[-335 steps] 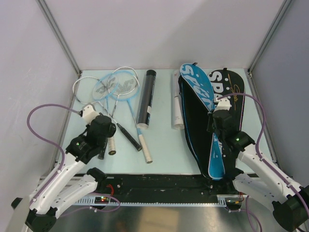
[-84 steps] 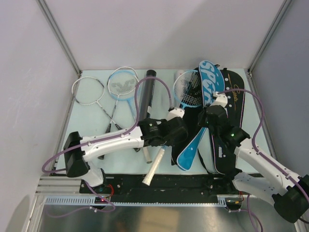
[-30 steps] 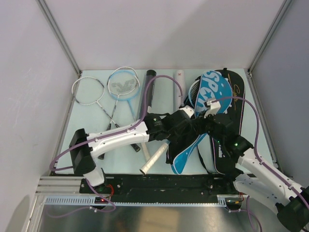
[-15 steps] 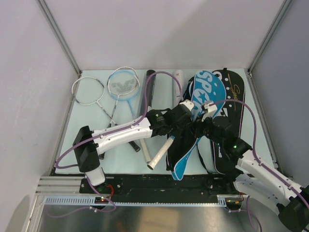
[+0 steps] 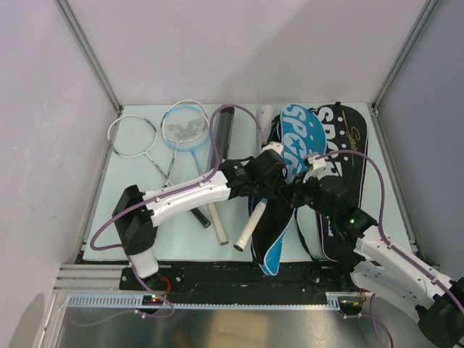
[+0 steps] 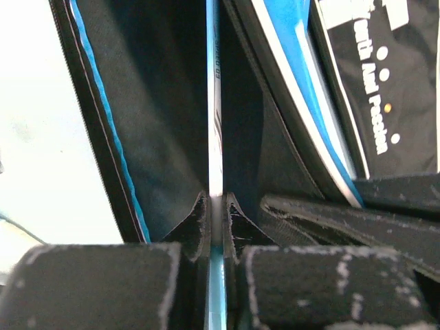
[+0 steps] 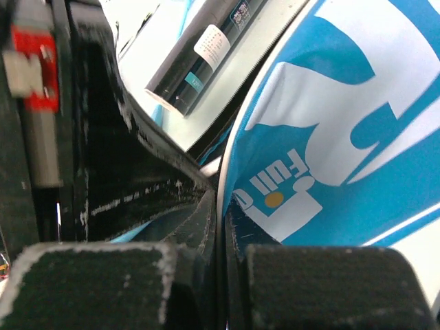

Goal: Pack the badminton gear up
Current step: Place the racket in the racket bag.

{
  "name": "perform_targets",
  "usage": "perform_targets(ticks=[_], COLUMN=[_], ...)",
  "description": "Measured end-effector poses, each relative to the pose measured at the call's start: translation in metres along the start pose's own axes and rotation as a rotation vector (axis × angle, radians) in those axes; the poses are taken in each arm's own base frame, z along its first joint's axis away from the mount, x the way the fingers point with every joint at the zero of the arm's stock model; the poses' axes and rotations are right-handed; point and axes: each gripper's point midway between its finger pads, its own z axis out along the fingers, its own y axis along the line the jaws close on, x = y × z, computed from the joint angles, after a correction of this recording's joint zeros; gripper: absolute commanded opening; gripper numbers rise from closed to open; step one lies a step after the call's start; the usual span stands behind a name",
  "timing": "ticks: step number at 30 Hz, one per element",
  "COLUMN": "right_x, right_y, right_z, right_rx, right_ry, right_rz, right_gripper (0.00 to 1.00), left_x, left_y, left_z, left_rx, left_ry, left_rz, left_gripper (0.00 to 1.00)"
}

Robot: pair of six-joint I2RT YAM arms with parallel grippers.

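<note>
A black racket bag lies at the right with its blue lettered flap raised. My right gripper is shut on the edge of that flap. Reaching across the table, my left gripper is shut on the thin shaft of a racket. Its white handle sticks out toward the near edge, and its head is hidden inside the bag. At the far left lie a white-headed racket and a pale-blue-headed racket. A long black tube lies beside them.
A white tube end shows just left of the bag's top. The other rackets' handles, one black and one white, lie under my left arm. Grey walls enclose the table on three sides.
The held racket's handle has swung right, lining up with the bag. The blue flap has shifted left, uncovering more of the bag's lettering.
</note>
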Motion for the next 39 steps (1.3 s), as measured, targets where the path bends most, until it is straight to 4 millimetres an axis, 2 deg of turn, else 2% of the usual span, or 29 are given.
perform_targets(ticks=[7,12,17,20,24,27,31,35,37,39], right_x=[0.008,0.007,0.014,0.012,0.004,-0.001,-0.005,-0.007,-0.008,-0.008], right_y=[-0.006,-0.01,-0.014,-0.017,-0.019,-0.021,-0.022,-0.021,-0.02,-0.019], right_z=[0.002,0.001,-0.002,-0.004,-0.01,-0.016,-0.021,-0.026,-0.027,-0.028], right_rx=[0.042,0.072,0.095,0.101,0.11,0.114,0.116,0.104,0.097,0.091], right_ry=[0.0,-0.012,0.016,0.01,-0.023,-0.045,-0.063,-0.078,-0.082,-0.083], right_rz=[0.11,0.147,0.178,0.201,0.236,0.253,0.265,0.267,0.267,0.267], right_gripper=[0.0,0.0,0.0,0.0,0.0,0.0,0.0,0.0,0.0,0.0], left_x=[-0.016,-0.02,-0.03,-0.032,-0.038,-0.039,-0.032,-0.016,-0.004,0.016], left_y=[0.0,-0.008,-0.011,-0.011,-0.014,-0.012,0.009,0.05,0.066,0.073], left_z=[0.004,0.011,0.025,0.028,0.027,0.019,-0.01,-0.039,-0.042,-0.039], left_rx=[0.003,0.025,0.024,0.023,0.04,0.053,0.054,0.052,0.045,0.053], left_ry=[-0.044,-0.06,-0.107,-0.117,-0.136,-0.155,-0.182,-0.19,-0.171,-0.122], left_rz=[-0.141,-0.198,-0.272,-0.298,-0.308,-0.291,-0.257,-0.233,-0.219,-0.191], left_gripper=[0.11,0.22,0.38,0.43,0.5,0.54,0.55,0.57,0.58,0.59])
